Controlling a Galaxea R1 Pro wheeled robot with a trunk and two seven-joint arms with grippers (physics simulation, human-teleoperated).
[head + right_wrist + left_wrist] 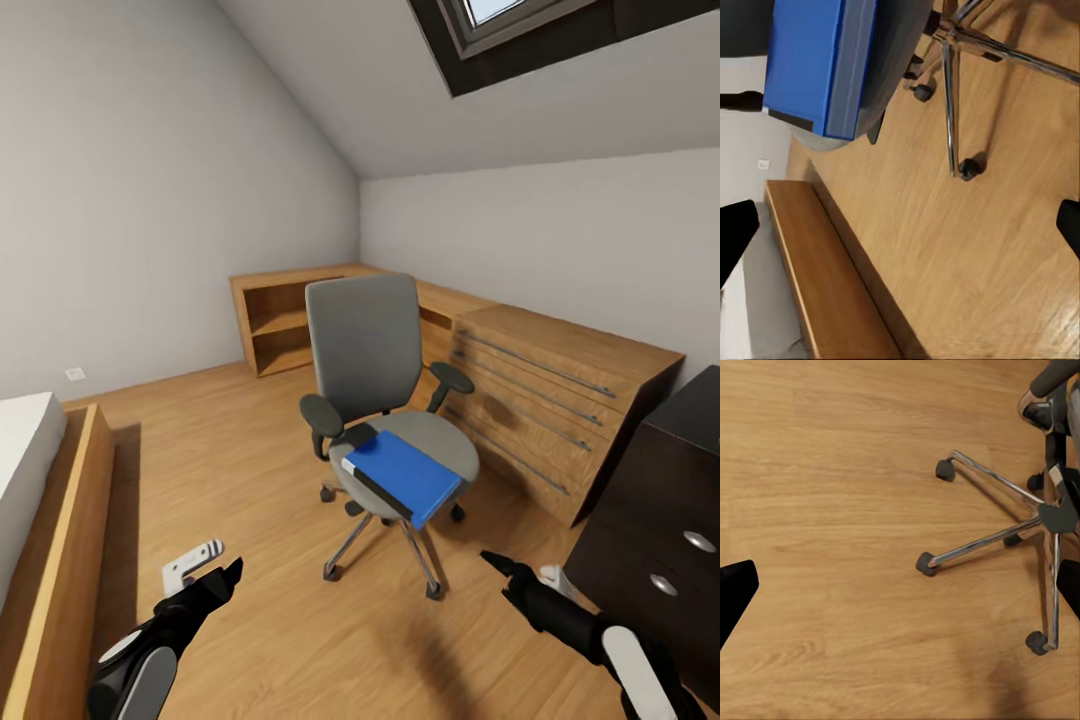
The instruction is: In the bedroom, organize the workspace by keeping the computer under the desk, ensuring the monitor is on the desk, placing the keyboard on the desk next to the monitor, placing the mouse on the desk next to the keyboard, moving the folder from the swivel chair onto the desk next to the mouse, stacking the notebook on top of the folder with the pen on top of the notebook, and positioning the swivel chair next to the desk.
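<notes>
Facing the swivel chair (385, 400), we hold our left gripper (215, 580) low over the wooden floor (250, 470), jaws apart and empty. Between and beyond both grippers, the blue folder (405, 475) lies on the grey seat. Our right gripper (505, 568) hangs open too, nothing between its jaws.

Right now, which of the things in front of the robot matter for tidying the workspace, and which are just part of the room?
Belongs to the job:
- grey padded swivel chair on a chrome wheeled base
- flat bright blue folder lying on its seat
- left hand and right hand, both open and holding nothing

Just there:
- light wooden drawer unit
- low wooden shelf
- wooden bed frame
</notes>
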